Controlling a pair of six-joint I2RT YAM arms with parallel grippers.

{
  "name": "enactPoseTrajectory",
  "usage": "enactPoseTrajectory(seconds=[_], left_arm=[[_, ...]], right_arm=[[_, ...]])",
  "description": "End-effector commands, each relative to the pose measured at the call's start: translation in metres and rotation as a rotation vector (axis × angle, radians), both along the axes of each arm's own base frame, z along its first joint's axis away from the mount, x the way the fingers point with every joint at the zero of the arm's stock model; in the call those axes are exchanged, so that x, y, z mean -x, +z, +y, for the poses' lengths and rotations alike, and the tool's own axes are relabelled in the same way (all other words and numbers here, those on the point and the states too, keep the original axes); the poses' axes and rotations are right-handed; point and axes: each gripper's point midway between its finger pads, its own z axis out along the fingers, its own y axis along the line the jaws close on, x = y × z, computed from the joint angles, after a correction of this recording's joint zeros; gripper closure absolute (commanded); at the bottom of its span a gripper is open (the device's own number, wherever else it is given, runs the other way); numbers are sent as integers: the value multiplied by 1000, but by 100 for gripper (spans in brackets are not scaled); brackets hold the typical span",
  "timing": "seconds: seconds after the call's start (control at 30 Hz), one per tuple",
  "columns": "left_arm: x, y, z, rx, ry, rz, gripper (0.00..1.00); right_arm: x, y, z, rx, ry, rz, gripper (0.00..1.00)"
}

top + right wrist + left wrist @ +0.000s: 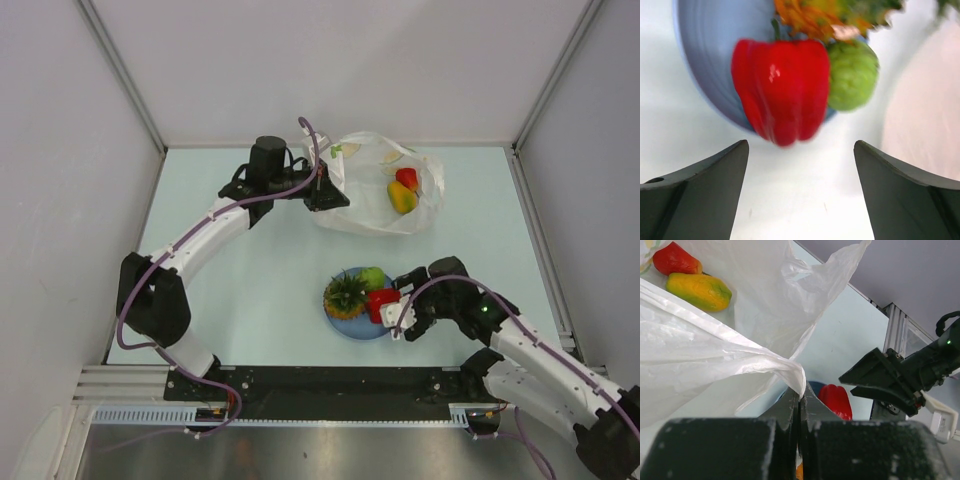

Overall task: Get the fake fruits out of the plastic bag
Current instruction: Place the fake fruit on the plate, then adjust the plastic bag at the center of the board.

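Plastic bag (350,215) lies far centre, its rim pinched by the left pincer (322,192) to hold the mouth open; mango (402,198) and a red fruit (407,178) sit inside. Right pincer (800,165) stands wide beside the pepper (782,85) on the plate (350,328).

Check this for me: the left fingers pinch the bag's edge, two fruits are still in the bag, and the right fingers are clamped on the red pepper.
Wrong on one count: the right gripper is open, the red pepper lying free on the blue plate, as the right wrist view shows. The rest stands.
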Motion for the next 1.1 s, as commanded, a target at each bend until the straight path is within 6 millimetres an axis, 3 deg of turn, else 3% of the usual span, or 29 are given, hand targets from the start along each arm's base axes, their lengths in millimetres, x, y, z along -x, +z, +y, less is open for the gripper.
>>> enactPoseTrajectory(seconds=[0.0, 0.13, 0.17, 0.23, 0.27, 0.33, 0.37, 0.47, 0.6, 0.7, 0.73, 0.77, 0.83, 0.9, 0.93, 1.0, 1.07], left_arm=[[4, 19, -2, 27, -25, -50, 100], [5, 17, -3, 30, -28, -38, 100], [6, 18, -3, 33, -31, -34, 100], [7, 19, -4, 40, -33, -30, 100], [7, 18, -4, 40, -34, -27, 100], [6, 18, -4, 38, -35, -26, 100], [7, 19, -4, 37, -35, -23, 100], [10, 20, -3, 31, -39, -26, 100], [20, 25, -1, 25, -64, -48, 100], [31, 28, 2, 18, -83, -74, 100], [33, 27, 4, 11, -81, -78, 100], [36, 24, 6, -2, -79, -78, 100], [42, 21, 12, -25, -80, -105, 100], [44, 12, 16, -50, -76, -116, 100], [46, 11, 18, -57, -74, -120, 100], [48, 5, 21, -75, -76, -131, 100], [48, 0, 21, -83, -78, -122, 100]], right_arm=[[-3, 25, -17, -18, -37, -70, 9], [-30, 82, -19, -171, -148, -149, 13], [-49, 108, -14, -250, -214, -163, 15], [-70, 137, -5, -346, -283, -170, 24], [-84, 134, 1, -375, -349, -91, 28], [-108, 169, 14, -468, -377, -114, 39], [-117, 162, 23, -488, -402, -55, 42], [-144, 180, 39, -571, -427, -66, 51], [-196, 154, 48, -613, -585, 13, 56], [-226, 118, 29, -567, -733, 38, 63], [-228, 108, 19, -540, -780, 48, 64], [-228, 103, 13, -533, -811, 59, 65], [-209, 71, -8, -484, -957, 184, 66], [-187, 53, -19, -464, -1018, 247, 66], [-167, 43, -25, -457, -1019, 263, 66], [-158, 45, -25, -469, -990, 244, 65], [-162, 52, -26, -487, -981, 205, 61]])
